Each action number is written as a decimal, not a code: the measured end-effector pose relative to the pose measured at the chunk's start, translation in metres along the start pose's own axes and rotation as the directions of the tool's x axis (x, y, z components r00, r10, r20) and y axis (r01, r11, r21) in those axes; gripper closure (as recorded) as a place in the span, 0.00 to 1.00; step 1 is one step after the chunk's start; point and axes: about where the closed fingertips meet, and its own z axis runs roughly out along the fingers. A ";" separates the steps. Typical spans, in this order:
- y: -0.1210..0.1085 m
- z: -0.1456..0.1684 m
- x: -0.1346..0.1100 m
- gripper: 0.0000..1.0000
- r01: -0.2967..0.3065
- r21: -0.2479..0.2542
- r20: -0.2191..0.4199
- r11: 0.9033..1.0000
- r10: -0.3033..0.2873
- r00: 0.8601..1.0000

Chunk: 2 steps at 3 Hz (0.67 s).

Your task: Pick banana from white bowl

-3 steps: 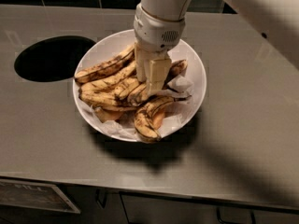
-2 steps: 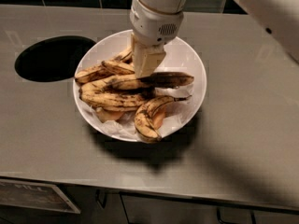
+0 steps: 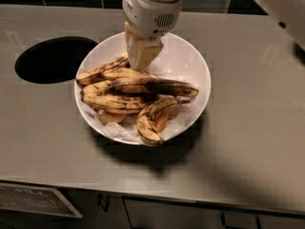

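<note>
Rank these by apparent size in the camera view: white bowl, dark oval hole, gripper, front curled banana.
1. white bowl
2. dark oval hole
3. gripper, low over the bowl's rear by the bananas. It is nearer the camera, so its order against the hole is unsure.
4. front curled banana

Gripper [image 3: 141, 61] over white bowl [image 3: 194, 61] hides banana [image 3: 101, 72] end.

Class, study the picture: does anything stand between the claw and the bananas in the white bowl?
Nothing visible does. The claw hangs directly over the rear of the banana pile in the white bowl, with no object between them. The dark hole lies off to the left.
</note>
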 end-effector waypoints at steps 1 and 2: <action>0.000 0.000 0.000 0.75 0.000 0.000 0.000 1.000 0.000 1.000; -0.002 0.003 0.000 0.56 -0.004 0.002 -0.005 1.000 0.004 1.000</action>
